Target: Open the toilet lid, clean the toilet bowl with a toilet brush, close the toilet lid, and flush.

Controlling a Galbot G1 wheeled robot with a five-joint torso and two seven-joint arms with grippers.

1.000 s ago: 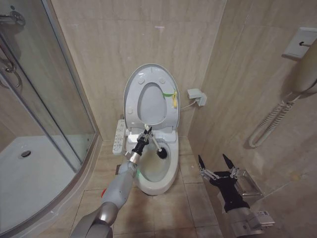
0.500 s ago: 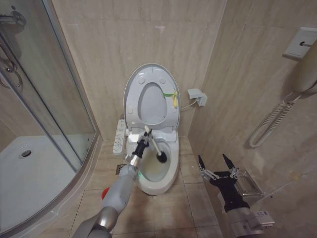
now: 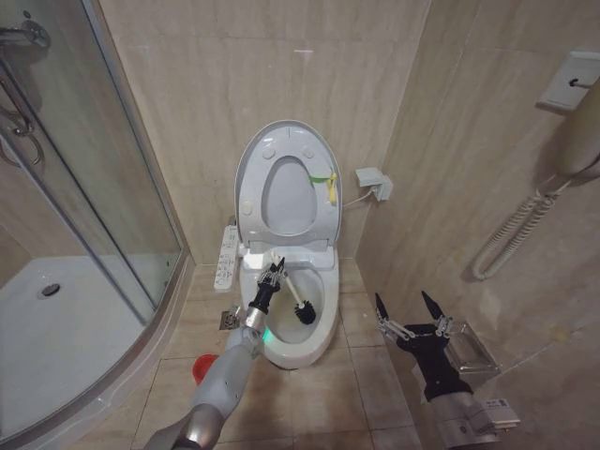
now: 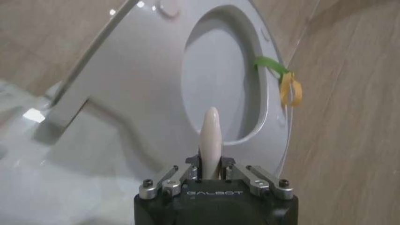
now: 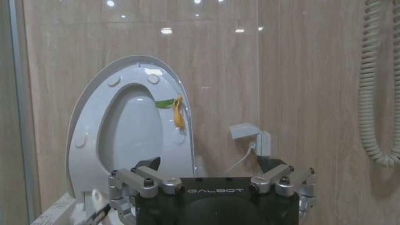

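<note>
The toilet lid (image 3: pixel 286 195) stands raised against the back wall, with the ring seat (image 3: pixel 249 187) up in front of it and a yellow-green tag (image 3: pixel 328 185) at its edge. Below lies the open toilet bowl (image 3: pixel 317 339). My left gripper (image 3: pixel 270 283) is over the bowl's back rim, shut on the white handle of the toilet brush (image 3: pixel 289 294). The black bristle head (image 3: pixel 305 313) reaches down inside the bowl. In the left wrist view the handle end (image 4: pixel 211 136) sticks out between the shut fingers, facing the lid (image 4: pixel 125 89). My right gripper (image 3: pixel 409 313) hangs open to the right of the toilet.
A glass shower enclosure (image 3: pixel 94 187) and white shower tray (image 3: pixel 56 323) take up the left. A red holder cup (image 3: pixel 202 367) stands on the floor left of the bowl. The seat's control panel (image 3: pixel 225 255), a wall box (image 3: pixel 372 178), a corded handset (image 3: pixel 525 225) and a metal fitting (image 3: pixel 466 352) are close by.
My left gripper has drawn back and down toward the bowl's rim, and the brush head has gone lower into the bowl. The arm's shift has uncovered the red cup. The right arm is still.
</note>
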